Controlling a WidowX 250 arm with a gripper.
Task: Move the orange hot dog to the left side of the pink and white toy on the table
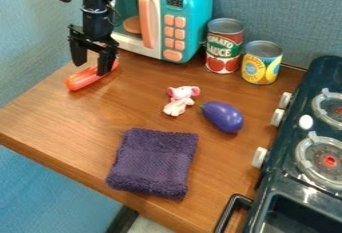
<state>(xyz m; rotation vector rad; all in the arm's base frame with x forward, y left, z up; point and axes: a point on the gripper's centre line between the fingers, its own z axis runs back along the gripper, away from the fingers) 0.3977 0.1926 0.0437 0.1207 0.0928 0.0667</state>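
One hand (90,70), fingers wide apart, is at one orange-red elongated toy (81,80) on the bench (47,114), upper left; this looks like the grasping step, calling for alignment, then closing. Elsewhere: one toy microwave (190,7), two food cans (224,47) (261,63), one pink-eared plush (180,101), one toy eggplant (223,117), one folded towel (153,162), one toy stove (280,197)

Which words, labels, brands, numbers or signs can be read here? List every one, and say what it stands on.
"TOMATO SAUCE": on the green part of the red can's label.
Yellow can: lettering on its blue patch, too blurred to read surely.
Toy microwave: characters on its dark display, too small to read; any marks on its buttons are too small as well.
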